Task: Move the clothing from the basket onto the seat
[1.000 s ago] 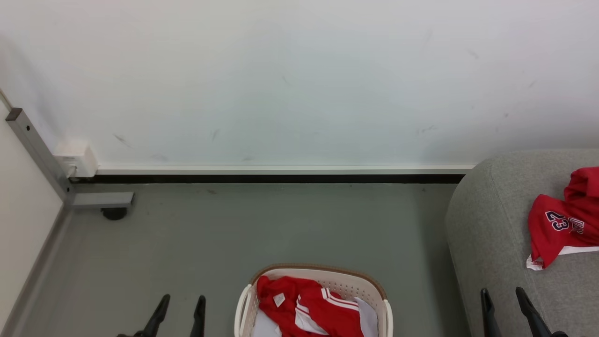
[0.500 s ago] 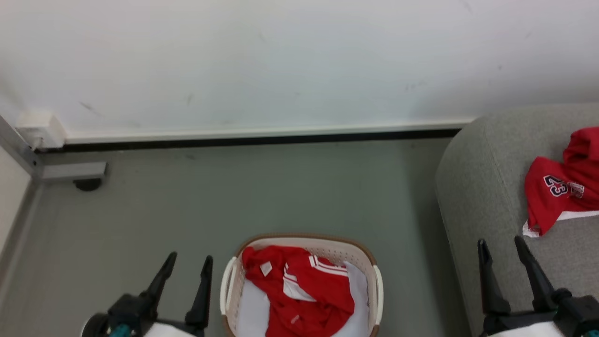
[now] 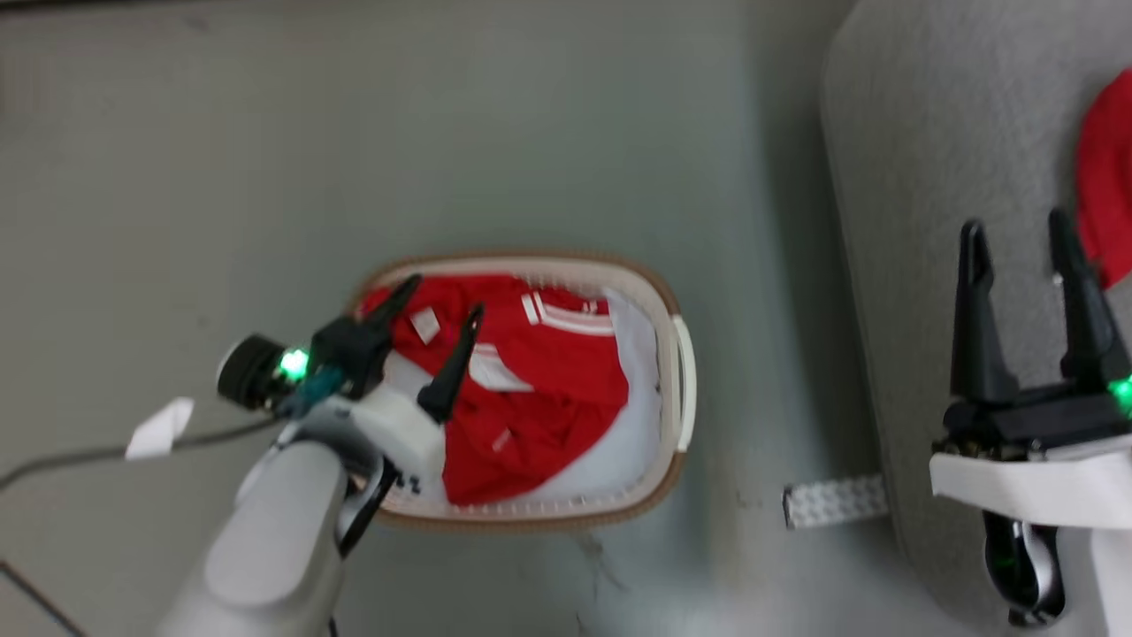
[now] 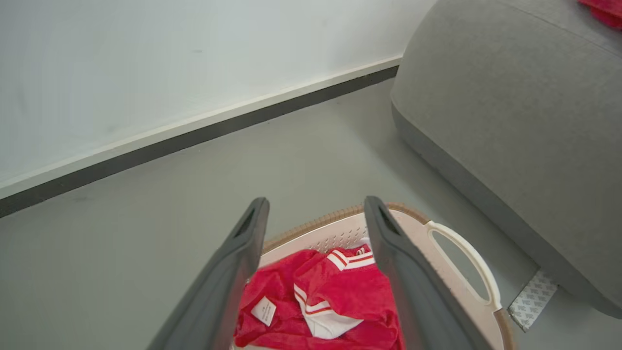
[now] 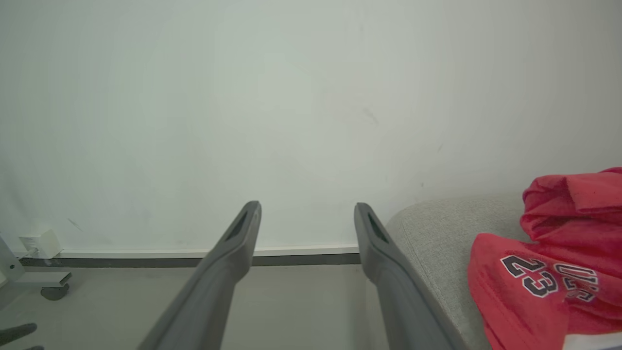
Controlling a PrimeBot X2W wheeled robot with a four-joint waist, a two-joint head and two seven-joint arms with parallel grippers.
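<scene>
While the red garment with striped cuffs is lying bunched in the basket, on top of a pale pad, the left hand is hanging over its left part, fingers apart and gripping nothing. A second garment, marked "23", is already lying on the seat. The right hand is hovering over the seat's rounded arm, fingers spread, empty.

Risks, as judged:
1. One left finger is pointing close to the basket's rim. A descent there could be catching the perforated wall and tipping or dragging the light basket across the floor.
2. The cloth is resting directly on the pad, so a deep pinch could be taking the pad along.
3. A shallow pinch on one fold could be letting the garment slip out and drop between basket and seat.
4. A trailing part could be snagging the white handle during the lift.
</scene>
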